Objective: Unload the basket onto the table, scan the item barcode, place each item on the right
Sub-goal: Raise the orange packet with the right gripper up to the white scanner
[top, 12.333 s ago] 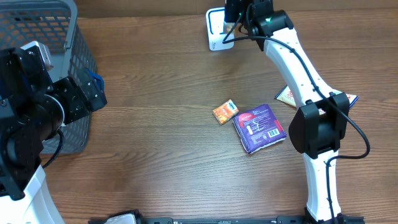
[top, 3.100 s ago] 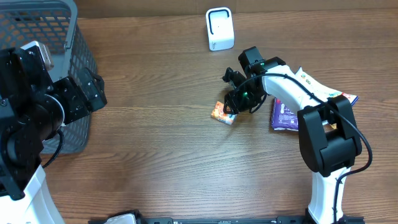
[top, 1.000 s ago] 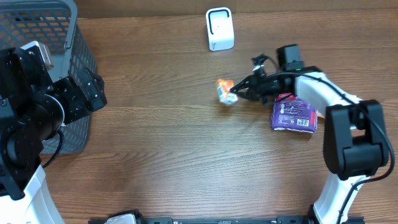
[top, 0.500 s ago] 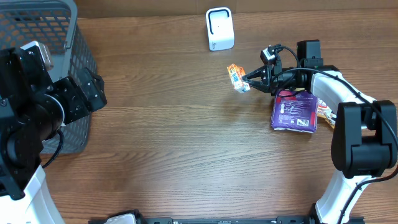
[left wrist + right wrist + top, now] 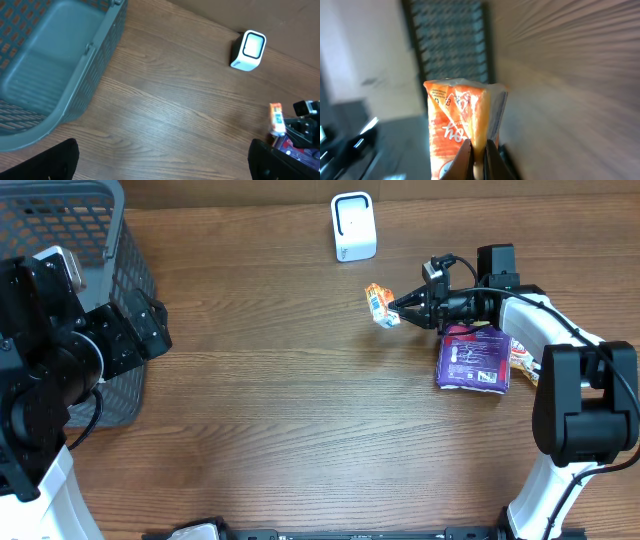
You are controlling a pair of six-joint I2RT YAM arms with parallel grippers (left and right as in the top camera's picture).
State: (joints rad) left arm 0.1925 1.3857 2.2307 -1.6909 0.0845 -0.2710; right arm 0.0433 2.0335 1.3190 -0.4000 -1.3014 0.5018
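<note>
The right gripper (image 5: 392,311) is clamped tight, its two fingertips (image 5: 479,157) pinching the edge of a small orange packet (image 5: 378,303). In the wrist view the packet (image 5: 465,120) stands up from between the tips, printed face showing. It sits toward the far edge of the table (image 5: 300,430), right of the middle, near the white scanner (image 5: 353,226) but apart from it. The scanner stands close to the far edge.

Over on the left, the left gripper (image 5: 162,160) is spread wide, holding nothing and touching nothing, with its two dark fingers (image 5: 55,162) at the bottom corners of its own view.

Now the count: two grippers, one scanner, one orange packet in the grip. One purple pack (image 5: 474,358) lies flat near the right edge. One more packet (image 5: 520,360) peeks out from beneath its right side, mostly hidden. One grey basket (image 5: 125,290) sits at the far left corner.
</note>
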